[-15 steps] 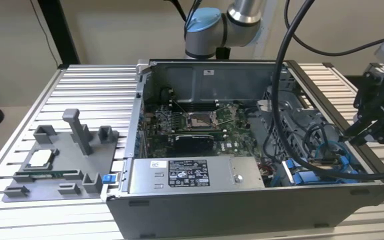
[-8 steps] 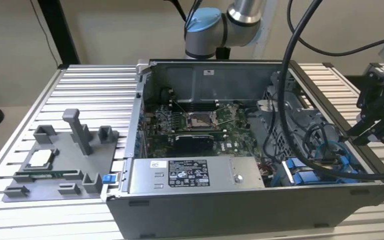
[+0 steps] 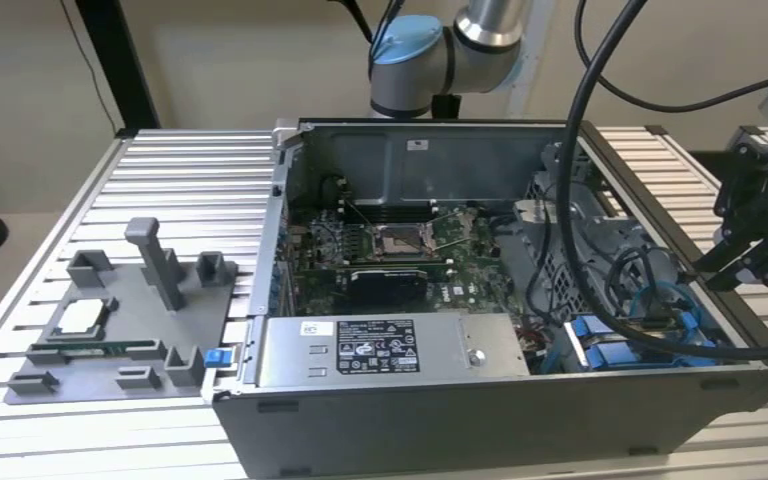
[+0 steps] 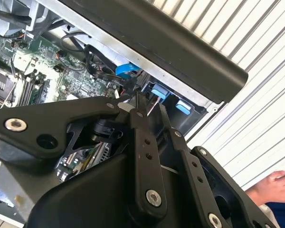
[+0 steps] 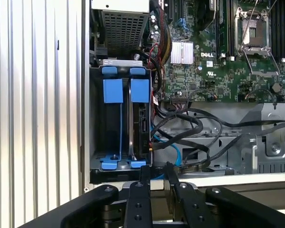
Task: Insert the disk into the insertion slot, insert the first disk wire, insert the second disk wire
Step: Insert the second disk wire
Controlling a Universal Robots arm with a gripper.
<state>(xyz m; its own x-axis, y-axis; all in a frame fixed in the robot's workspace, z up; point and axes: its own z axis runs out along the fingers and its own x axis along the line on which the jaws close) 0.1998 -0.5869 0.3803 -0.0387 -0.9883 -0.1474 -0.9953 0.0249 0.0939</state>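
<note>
Disk (image 5: 137, 124) insertion looks done: in the first wrist view it stands edge-on in its blue carrier inside the insertion slot (image 5: 99, 142), with its connector edge facing the cables. From the exterior view's left come a grey fixture tray (image 3: 104, 330) on the ribbed table (image 3: 184, 170), then the labelled power-supply box (image 3: 371, 350) along the near wall of the computer case (image 3: 491, 420), then the slot's blue rails. Beside the disk lie a blue cable (image 5: 173, 152) and black cables (image 5: 199, 123); I cannot tell whether either is plugged in, so I judge the wire steps to be the ones in hand. Seating a wire calls for lining its plug up squarely with the port on the disk's edge, in a crowded corner. At the exterior view's right the gripper (image 3: 702, 282) hangs over the case's side wall, tilted down and inward toward the slot, above the rim and touching nothing I can see. Its fingers (image 5: 137, 199) are drawn nearly together, and I can make out nothing between them. The arm's base (image 3: 418, 50) stands behind the case.
</note>
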